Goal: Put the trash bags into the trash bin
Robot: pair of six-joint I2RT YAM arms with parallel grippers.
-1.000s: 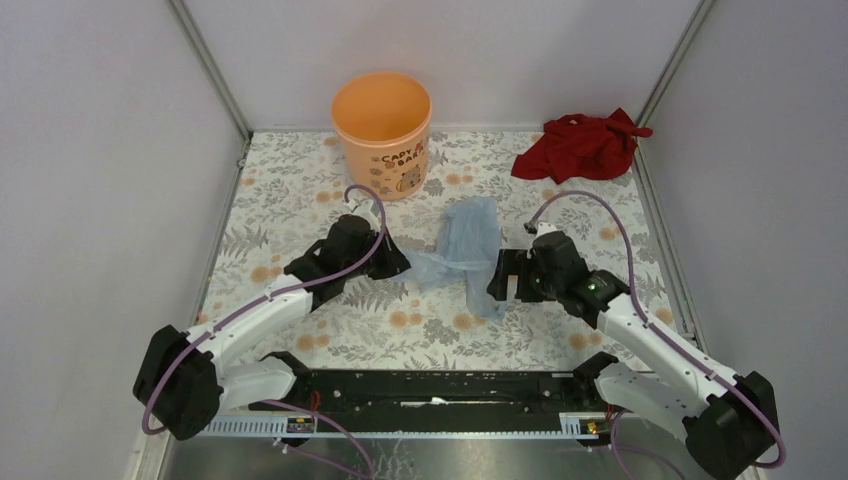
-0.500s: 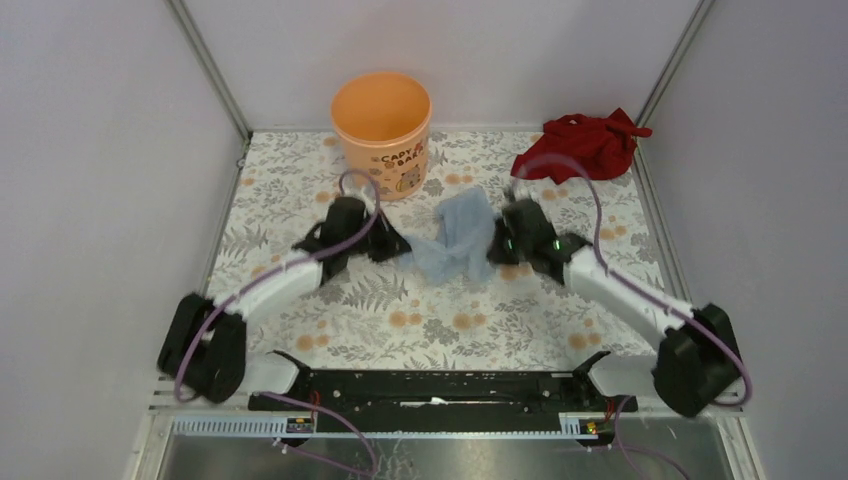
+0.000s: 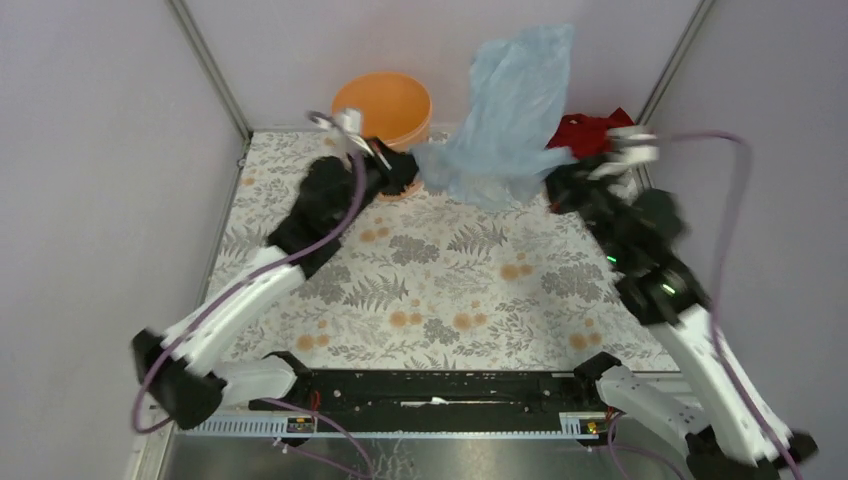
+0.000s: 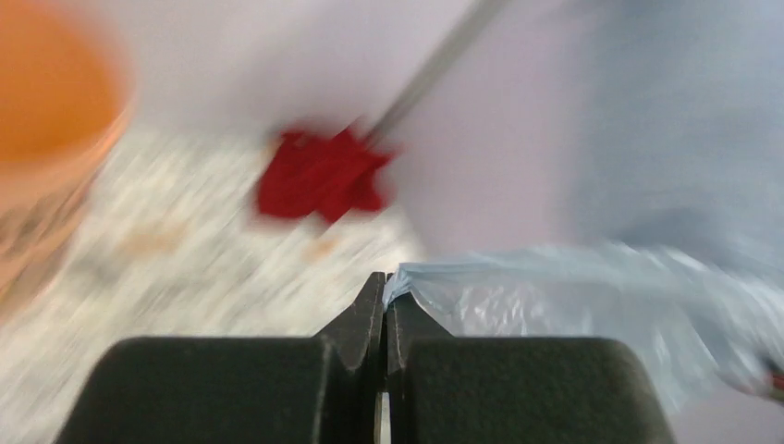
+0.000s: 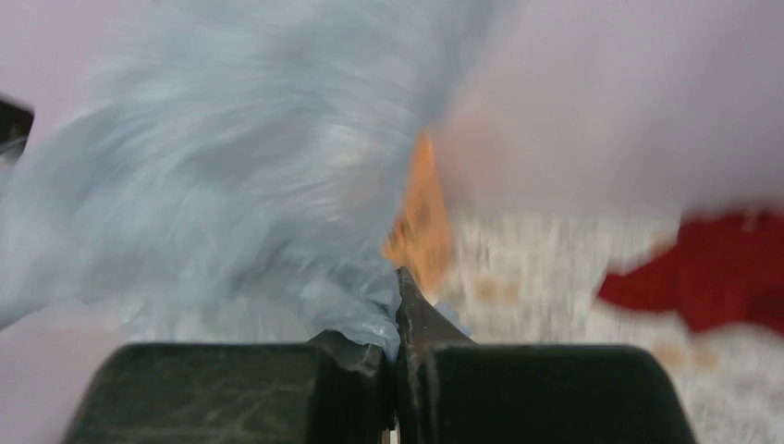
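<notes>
Left gripper (image 4: 384, 287): jaws pressed together, a thin edge of the pale blue trash bag (image 3: 512, 105) pinched at the very tips. Right gripper (image 5: 399, 282): also clamped closed, with a bunched fold of the same film caught between its fingers. Both wrist views are blurred, so you can't judge how deep either pinch goes.

In the top view the bag hangs off the floral table (image 3: 440, 290), strung between your two grippers. Its lower edge runs roughly 9 to 3 o'clock from left gripper to right gripper. The loose body billows up toward 1 o'clock against the back wall, so the long axis is about 7 to 1 o'clock.

Key relation: the orange bucket (image 3: 385, 100) sits at about 11 o'clock from your left gripper, just beside it and partly hidden by that wrist. It is at about 10 o'clock from your right gripper, well apart. The left arm is the nearer one. The bulk of the bag is at 3 o'clock of the bucket mouth, beside it and not over it.

My read: the film has to go toward 9 o'clock until it is over the rim, and the right arm has the longer way to go.

The dark red cloth (image 3: 592, 132) lies at 1 o'clock of the right gripper, partly behind the bag. Leave it.
</notes>
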